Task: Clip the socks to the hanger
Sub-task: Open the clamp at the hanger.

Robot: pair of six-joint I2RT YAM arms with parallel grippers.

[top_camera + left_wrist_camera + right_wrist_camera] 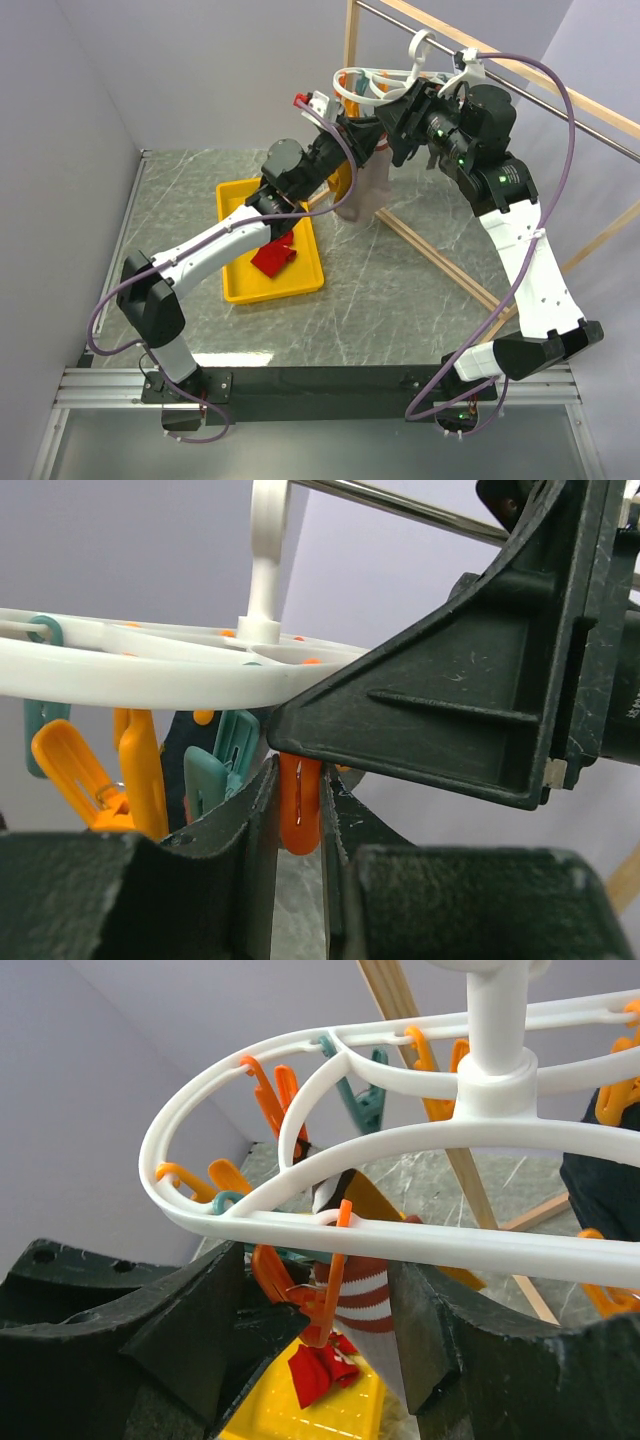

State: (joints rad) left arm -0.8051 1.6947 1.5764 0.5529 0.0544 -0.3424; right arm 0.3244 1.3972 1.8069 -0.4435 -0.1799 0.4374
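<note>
Socks show in two places. A grey-beige sock (365, 190) hangs under the hanger (372, 85), and a red sock (273, 257) lies in a yellow tray (270, 292) on the worktop (400, 320), below and left of the hanger. From above, both arms crowd the hanger, hiding most of its rings and every clip mouth, so where the hanging sock meets a clip cannot be made out there. A wooden frame (440, 259) stands around the hanger, and the hook (422, 45) rises to the metal rod (400, 507).

The left pincer (300, 830) is pinching an orange clip (300, 800) just under the hanger's rim, and the clip's lower end shows between the fingers. Beside it dangle a teal clip (232, 755) and more orange ones. The right arm's black bulk fills the right of this view and blocks the far side of the hanger. Whether it touches the rim is unclear.

The right pincer (335, 1300) is spread, one finger on each side of a dangling orange clip under the hanger's rim. This view shows the hanging sock's red-and-white striped cuff (365, 1295) among the clips. The grip on the cuff is hidden behind the rim.
</note>
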